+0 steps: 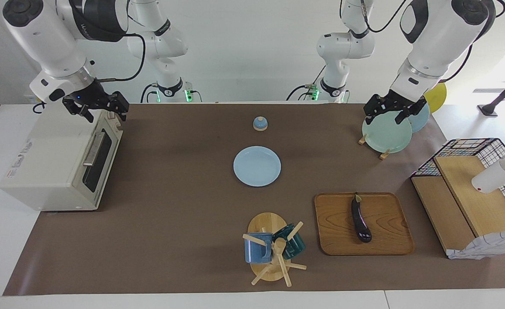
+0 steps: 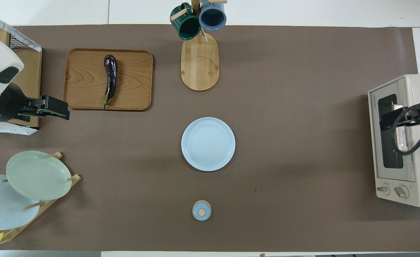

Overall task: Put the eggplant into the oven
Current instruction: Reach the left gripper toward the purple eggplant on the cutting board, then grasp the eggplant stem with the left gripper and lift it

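So far nothing is in hand. Right gripper hangs over the top front edge of the oven, just above the door's upper rim; whether it touches the casing I cannot tell. Its fingers look parted and hold nothing. In the overhead view the same gripper shows over the dark glass door, at about 3 o'clock on the table.

Left gripper hangs over the bare mat between the wooden tray and the plate rack, at about 1 o'clock in the facing view. How wide it stands I cannot tell — it carries nothing.

The eggplant lies on the wooden tray, untouched, at roughly 10 o'clock in the overhead view, well apart from both grippers and at the left arm's end of the table. The oven sits at the right arm's end.

Oven door appears shut, handle bar up against the face.

Judgement — the task is at its very start. Left to do: open the door, pick the eggplant off the tray, carry it the length of the table, set it inside.
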{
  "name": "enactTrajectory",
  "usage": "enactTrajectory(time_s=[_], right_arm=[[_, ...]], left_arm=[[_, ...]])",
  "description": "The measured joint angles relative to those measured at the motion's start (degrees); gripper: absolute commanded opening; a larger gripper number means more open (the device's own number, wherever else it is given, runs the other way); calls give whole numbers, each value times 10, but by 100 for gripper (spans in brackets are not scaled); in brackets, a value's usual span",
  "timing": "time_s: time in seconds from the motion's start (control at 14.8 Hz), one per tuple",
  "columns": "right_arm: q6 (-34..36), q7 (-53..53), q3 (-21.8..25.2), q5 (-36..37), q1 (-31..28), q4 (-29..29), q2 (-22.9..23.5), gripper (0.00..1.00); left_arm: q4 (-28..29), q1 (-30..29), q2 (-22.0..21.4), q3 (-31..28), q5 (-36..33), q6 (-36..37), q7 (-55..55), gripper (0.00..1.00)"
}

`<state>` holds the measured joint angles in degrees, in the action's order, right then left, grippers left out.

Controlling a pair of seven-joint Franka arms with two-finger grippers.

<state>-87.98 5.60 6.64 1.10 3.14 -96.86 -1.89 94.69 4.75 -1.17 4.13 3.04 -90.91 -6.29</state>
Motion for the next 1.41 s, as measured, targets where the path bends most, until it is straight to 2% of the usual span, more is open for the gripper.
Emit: enactTrajectory(time_s=[0.54, 0.81, 0.94, 1.08, 1.41], right_arm=[[0, 0, 0, 0, 0, 0, 0, 100], [0, 0, 0, 0, 0, 0, 0, 100], [0, 0, 0, 0, 0, 0, 0, 100], [0, 0, 0, 0, 0, 0, 0, 100], [0, 0, 0, 0, 0, 0, 0, 100]], left_arm=[[0, 0, 0, 0, 0, -4, -3, 100], [3, 0, 4, 0, 0, -41, -11, 100], [4, 1, 21, 1, 0, -58, -11, 100], [-8, 3, 67, 5, 0, -78, -11, 100], [-96, 14, 240, 7, 0, -153, -11, 100]])
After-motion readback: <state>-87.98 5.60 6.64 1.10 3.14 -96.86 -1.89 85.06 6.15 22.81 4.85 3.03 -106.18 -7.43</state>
